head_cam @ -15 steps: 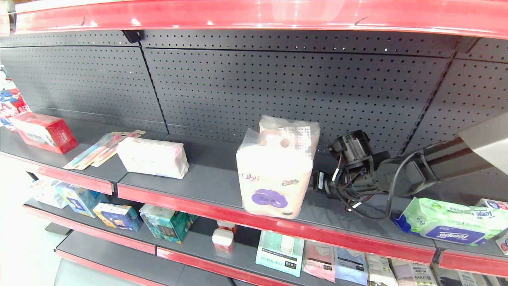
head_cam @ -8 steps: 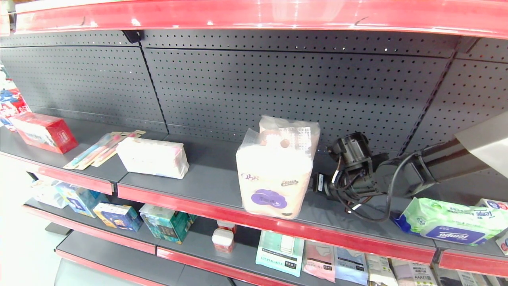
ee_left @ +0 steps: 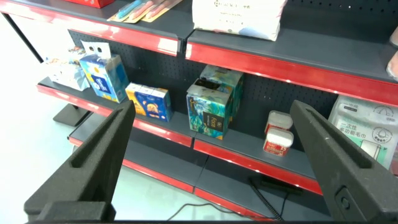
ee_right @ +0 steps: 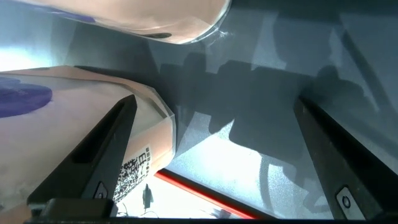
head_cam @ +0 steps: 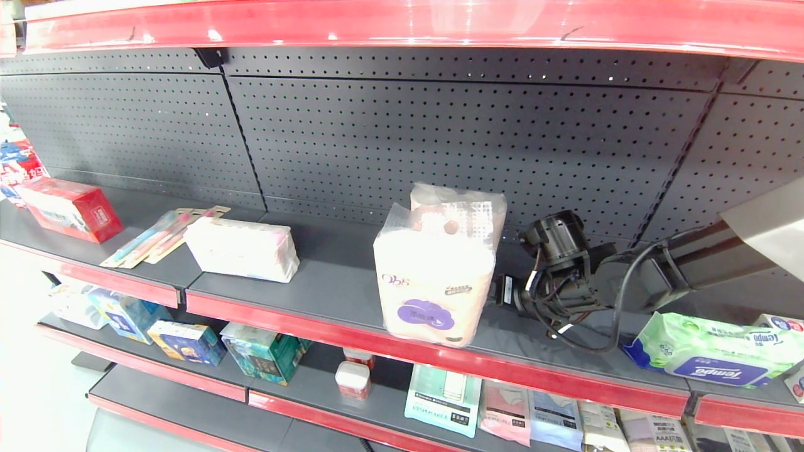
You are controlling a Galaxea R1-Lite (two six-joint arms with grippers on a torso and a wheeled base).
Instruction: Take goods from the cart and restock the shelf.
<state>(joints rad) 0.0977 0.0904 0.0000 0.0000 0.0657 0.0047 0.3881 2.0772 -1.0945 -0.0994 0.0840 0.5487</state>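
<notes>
Finds the right gripper (ee_right: 214, 102) with fingers (ee_right: 99, 155) spread wide, pinching nothing. Records the roll pack (ee_right: 68, 90) just beside one finger, off to that side rather than between the pair; cannot tell touching or apart. Places the roll pack upright on the shelf (head_cam: 339, 276), near the red front lip (head_cam: 352, 342), with the right gripper low at its right flank, close above the deck. Finds the left gripper (ee_left: 211, 107) also with fingers (ee_left: 99, 155) spread and holding nothing, facing the lower tiers, a teal box (ee_left: 214, 102) ahead of it. Notes, further out on the same deck, a white tissue brick (head_cam: 242, 248) well to the left of the roll pack, toothbrush cards (head_cam: 157, 235) just beyond that, a red box (head_cam: 69, 207) at the far left, and a wipes pack (head_cam: 710, 351) to the right, near the right forearm. Judges the step in hand as the release at the end of placing: roll pack down, standing on its own, grip off. Judges the next move to call for drawing the right gripper straight back from that flank without brushing the soft wrap, given the closeness to the lip and the risk of tipping the roll pack forward; then for turning back to the cart for another item.
</notes>
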